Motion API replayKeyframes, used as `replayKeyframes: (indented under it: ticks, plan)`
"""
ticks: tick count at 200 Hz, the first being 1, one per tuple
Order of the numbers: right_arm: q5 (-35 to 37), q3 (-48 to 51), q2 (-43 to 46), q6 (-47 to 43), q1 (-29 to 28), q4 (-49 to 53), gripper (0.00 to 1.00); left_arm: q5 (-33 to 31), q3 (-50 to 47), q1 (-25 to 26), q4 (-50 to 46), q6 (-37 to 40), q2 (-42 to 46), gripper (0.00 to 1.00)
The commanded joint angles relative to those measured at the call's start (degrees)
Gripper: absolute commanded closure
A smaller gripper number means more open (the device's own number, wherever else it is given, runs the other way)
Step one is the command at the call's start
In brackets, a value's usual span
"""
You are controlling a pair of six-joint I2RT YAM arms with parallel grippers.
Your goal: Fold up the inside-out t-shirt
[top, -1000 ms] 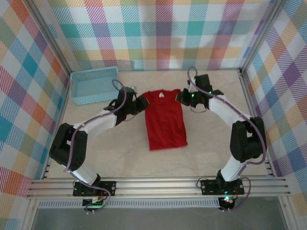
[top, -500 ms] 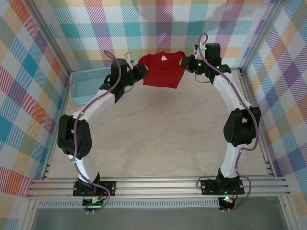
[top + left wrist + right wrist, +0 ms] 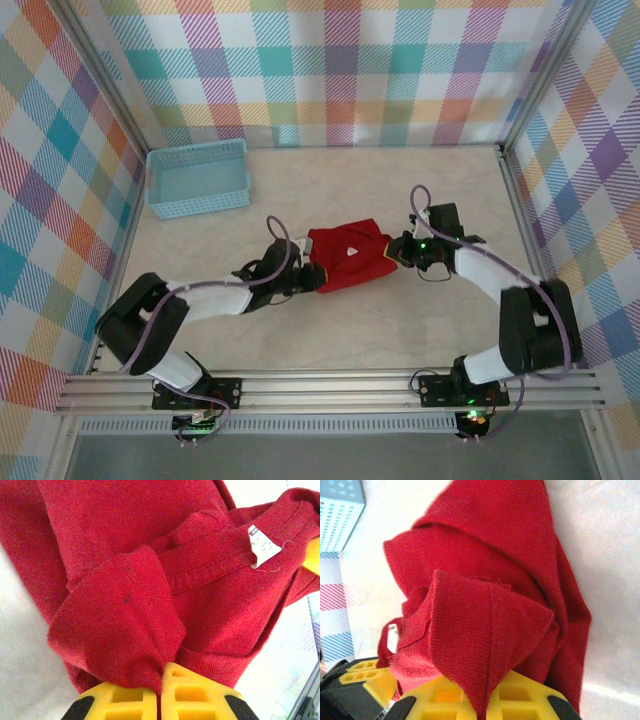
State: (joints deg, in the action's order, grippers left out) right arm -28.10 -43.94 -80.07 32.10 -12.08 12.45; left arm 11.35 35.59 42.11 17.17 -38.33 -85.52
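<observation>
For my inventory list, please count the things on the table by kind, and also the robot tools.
red soft cloth t-shirt: 1
light-blue rectangular basket: 1
yellow-fingered tools: 2, left tool and right tool
Total: 4

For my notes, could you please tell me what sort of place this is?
Likely a robot lab test cell: plaid panels on a metal frame enclose the table; the left arm and right arm, bolted to a rail at its near edge, hold a red t-shirt.
</observation>
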Motion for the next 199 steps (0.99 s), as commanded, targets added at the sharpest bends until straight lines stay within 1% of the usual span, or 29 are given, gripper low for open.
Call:
replayKeyframes:
  ticks: [1,9,30,39,56,87,119,156,175,199]
  plan:
    - [0.63,1.32,3.61,0.18,-1.44,-3.74,1.0,-6.51,-1.84,1.57,3.62,-1.75,4.06,1.0]
    - [0.51,0.92,3.31,-0.01,-1.7,-3.5,1.0,-7.55,-1.4,1.56,2.72,-1.35,4.78,1.0]
    - [1.16,-2.73,1.67,-1.2,-1.93,-2.63,1.0,-12.95,1.43,1.54,-1.22,1.18,6.87,1.0]
    - [2.5,-4.86,0.97,-2.31,-1.91,-1.69,1.0,-15.47,2.72,1.42,-2.7,2.24,7.49,1.0]
    - [5.45,-8.55,-0.79,-4.22,-1.91,-0.43,1.0,-17.68,5.02,0.1,-3.79,3.83,6.93,1.0]
    - [6.86,-13.73,-7.36,-5.16,-1.9,-0.28,1.0,-17.9,7.94,-2.54,-3.46,4.62,2.39,1.0]
    - [7.85,-17.15,-15.26,-5.24,-1.9,-1.54,1.0,-19.63,9.89,-4.67,-3.52,3.42,-3.83,1.0]
    - [9.05,-21.63,-22.61,-6.08,-1.94,-2.01,1.0,-19.09,11.02,-6.8,-1.36,2.97,-9.37,1.0]
    - [9.03,-22.41,-22.98,-6.58,-1.94,-2.53,1.0,-18.24,11.45,-7.47,-1.15,3.38,-9.57,1.0]
    - [8.93,-20.8,-19.31,-8.58,-2.49,-5.03,1.0,-18.0,12.1,-7.48,-1.9,5.68,-6.84,1.0]
